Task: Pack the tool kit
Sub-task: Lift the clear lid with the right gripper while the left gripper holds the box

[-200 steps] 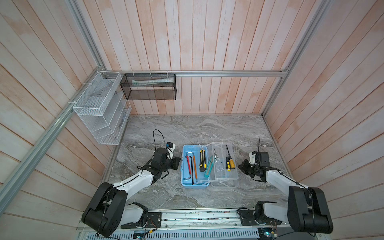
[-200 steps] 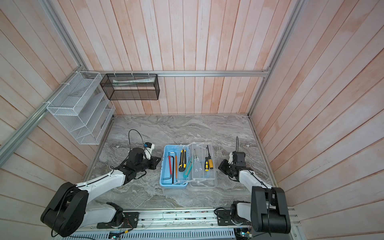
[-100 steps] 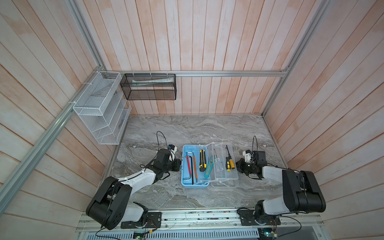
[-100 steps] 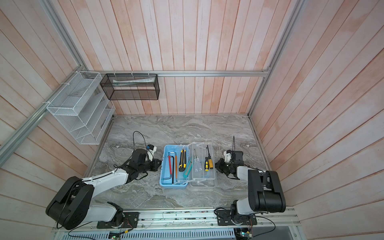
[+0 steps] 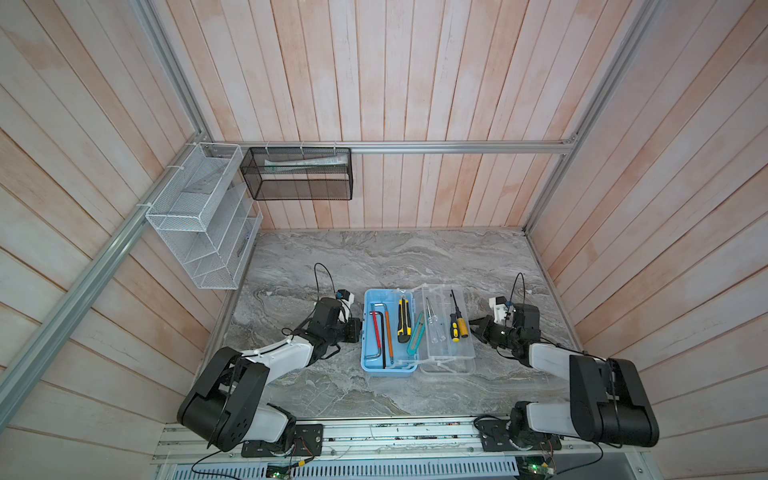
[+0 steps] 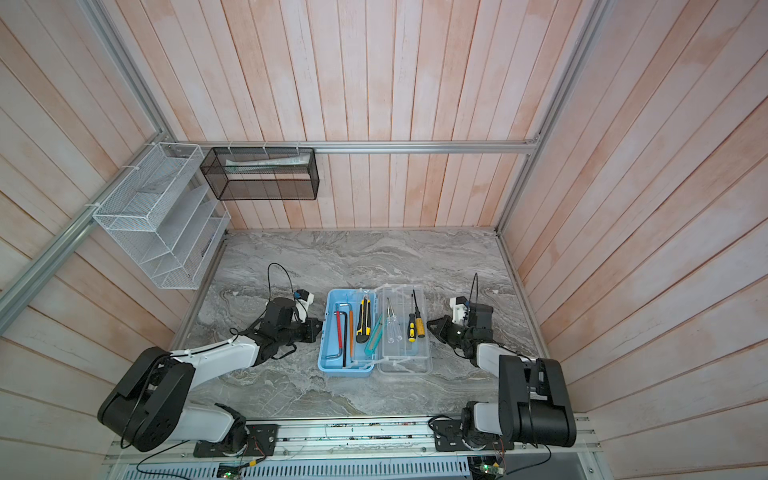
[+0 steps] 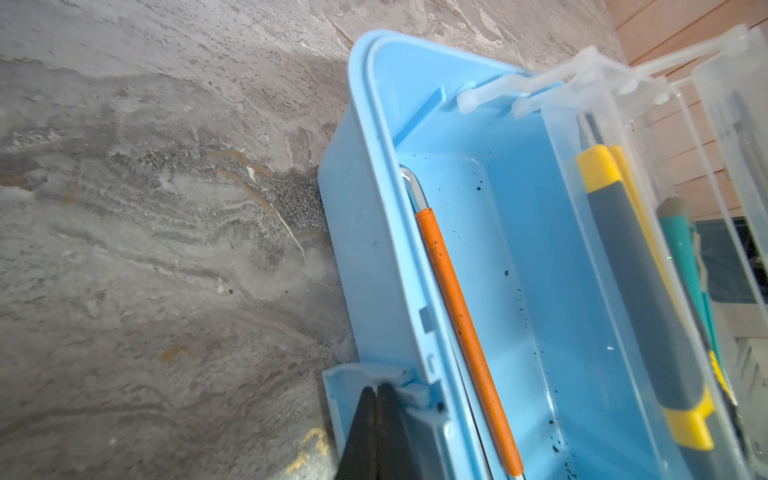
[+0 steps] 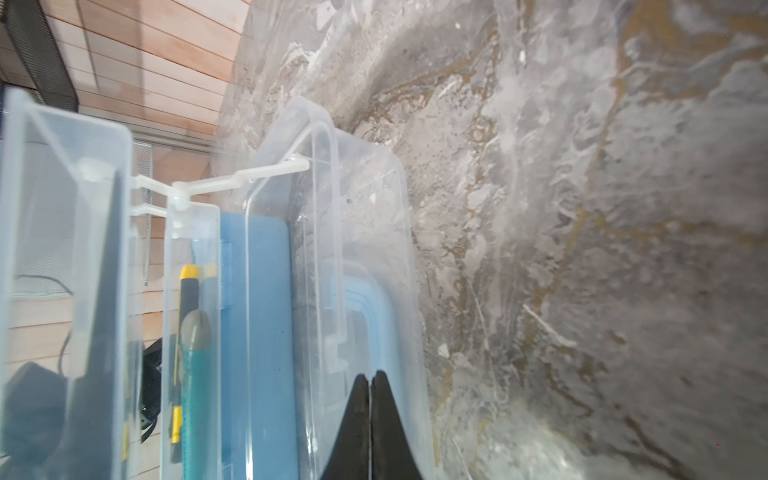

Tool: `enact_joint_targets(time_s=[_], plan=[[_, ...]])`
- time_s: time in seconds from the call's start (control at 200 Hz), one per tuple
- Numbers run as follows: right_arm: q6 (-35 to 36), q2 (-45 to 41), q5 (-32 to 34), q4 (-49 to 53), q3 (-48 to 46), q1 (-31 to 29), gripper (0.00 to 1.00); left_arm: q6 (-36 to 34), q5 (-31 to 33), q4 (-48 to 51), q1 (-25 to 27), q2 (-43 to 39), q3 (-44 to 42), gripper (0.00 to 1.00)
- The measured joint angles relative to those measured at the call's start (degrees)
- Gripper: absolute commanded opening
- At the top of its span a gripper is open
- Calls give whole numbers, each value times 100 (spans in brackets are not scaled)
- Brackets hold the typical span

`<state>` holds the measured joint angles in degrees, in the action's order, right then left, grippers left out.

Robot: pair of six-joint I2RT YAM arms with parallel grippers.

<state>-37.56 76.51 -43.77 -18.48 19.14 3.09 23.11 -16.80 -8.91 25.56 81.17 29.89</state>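
The tool kit lies open mid-table in both top views: a light blue box [image 5: 386,372] [image 6: 345,372] with its clear lid [image 5: 449,361] folded out to the right. Hex keys [image 5: 377,328] and an orange-handled tool [image 7: 465,332] lie in the box. A yellow-black utility knife [image 5: 403,320], a teal knife [image 5: 414,334] and screwdrivers [image 5: 456,324] rest in the clear trays. My left gripper [image 5: 355,328] [image 7: 376,388] is shut, its tips against the latch on the box's left side. My right gripper [image 5: 473,324] [image 8: 370,376] is shut, tips touching the clear lid's outer edge.
A white wire rack [image 5: 199,216] hangs on the left wall and a black mesh basket [image 5: 297,178] on the back wall, both above the table. Wooden walls close in three sides. The arm bases sit on a metal rail [image 5: 374,436] at the front.
Both grippers have edged slightly closer to the tool kit's sides, and the right arm's elbow has folded in. The kit and tools have not moved.
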Motion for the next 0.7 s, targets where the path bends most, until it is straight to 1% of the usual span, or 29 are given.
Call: enact_joint_targets(time_s=[0.29,0.495,0.7], plan=[[-275,-520,-160,61,-223,2,0,0,39,2,-28,0,0,0],[-404,-1436,-251,367,-168,11,0,0,42,2,-28,0,0,0],[-448,-2166,-496,922,278,-87,0,-2,-52,-17,-22,0,0,0]])
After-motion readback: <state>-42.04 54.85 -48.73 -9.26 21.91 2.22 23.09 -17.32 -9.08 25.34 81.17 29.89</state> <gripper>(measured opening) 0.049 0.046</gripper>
